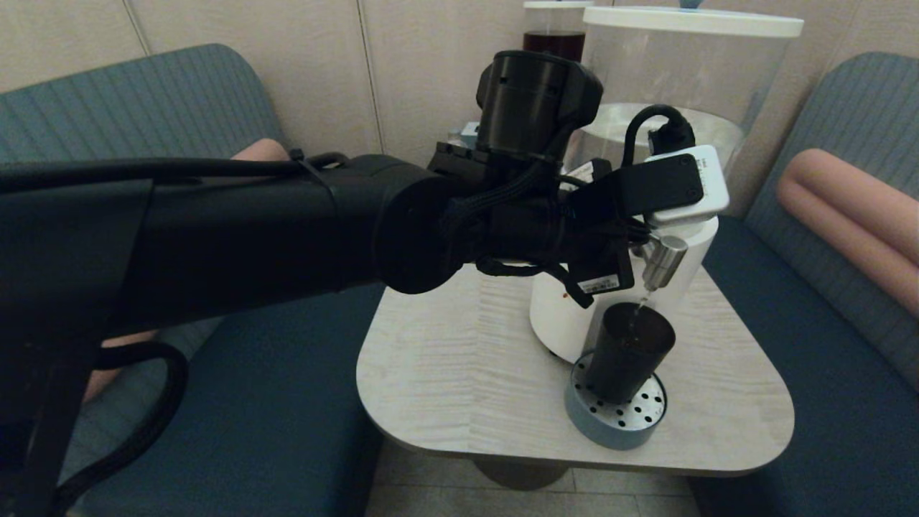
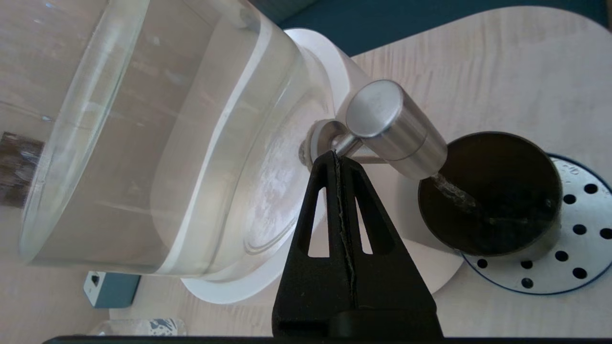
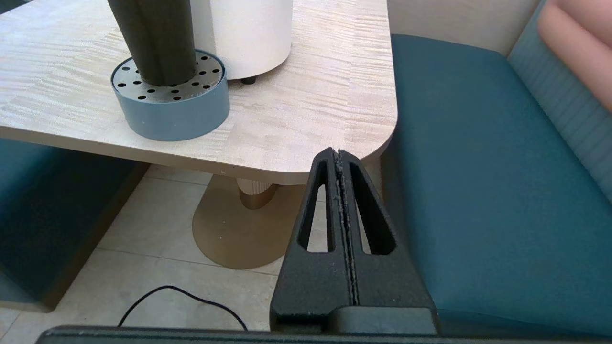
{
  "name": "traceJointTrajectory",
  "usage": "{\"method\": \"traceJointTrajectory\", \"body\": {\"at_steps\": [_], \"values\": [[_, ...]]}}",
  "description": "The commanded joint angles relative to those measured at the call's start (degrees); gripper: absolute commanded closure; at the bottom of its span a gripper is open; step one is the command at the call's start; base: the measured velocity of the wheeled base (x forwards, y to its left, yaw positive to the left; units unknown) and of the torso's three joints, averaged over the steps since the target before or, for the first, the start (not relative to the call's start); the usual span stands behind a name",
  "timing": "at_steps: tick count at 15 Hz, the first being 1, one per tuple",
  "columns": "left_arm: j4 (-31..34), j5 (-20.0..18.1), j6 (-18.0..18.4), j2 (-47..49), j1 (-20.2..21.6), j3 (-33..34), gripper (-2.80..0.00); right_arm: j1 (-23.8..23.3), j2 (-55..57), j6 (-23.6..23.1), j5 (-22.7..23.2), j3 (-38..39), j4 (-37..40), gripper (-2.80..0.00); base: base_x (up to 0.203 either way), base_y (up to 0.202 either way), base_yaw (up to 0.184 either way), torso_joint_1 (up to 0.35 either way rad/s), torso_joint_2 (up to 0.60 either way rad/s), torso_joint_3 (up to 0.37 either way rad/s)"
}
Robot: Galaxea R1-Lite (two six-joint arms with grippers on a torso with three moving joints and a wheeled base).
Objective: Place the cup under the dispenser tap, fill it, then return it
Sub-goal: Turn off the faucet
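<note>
The dark tapered cup [image 1: 626, 357] [image 2: 492, 191] [image 3: 153, 38] stands upright on a round perforated drip tray [image 1: 610, 425], directly under the brushed-steel dispenser tap [image 1: 664, 262] [image 2: 397, 126]. A thin stream of clear liquid [image 2: 454, 192] runs from the tap into the cup. My left gripper [image 2: 336, 154] is shut with nothing between its fingers, and its tips rest against the tap's stem next to the clear tank [image 2: 143, 119]. In the head view the wrist hides those fingers. My right gripper [image 3: 338, 152] is shut and empty, parked low off the table's near right corner.
The big dispenser's white base [image 1: 553, 316] sits at the back of the pale wooden table [image 1: 459, 359]. A narrower dispenser with dark liquid [image 1: 553, 36] stands behind it. Teal benches [image 3: 478, 167] flank the table. A small blue-grey box [image 2: 112, 289] lies beside the base.
</note>
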Motion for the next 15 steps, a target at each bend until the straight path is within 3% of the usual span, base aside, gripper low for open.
{"method": "traceJointTrajectory", "body": {"at_steps": [1, 15], "values": [[-0.5, -0.1, 0.3, 0.6, 0.0, 0.0, 0.00, 0.1, 0.0, 0.0, 0.0, 0.9, 0.0, 0.00, 0.000, 0.000, 0.000, 0.000, 0.00, 0.000], [-4.2, -0.2, 0.2, 1.3, 0.3, -0.2, 0.00, 0.0, 0.0, 0.0, 0.0, 0.8, 0.0, 0.00, 0.000, 0.000, 0.000, 0.000, 0.00, 0.000]]}}
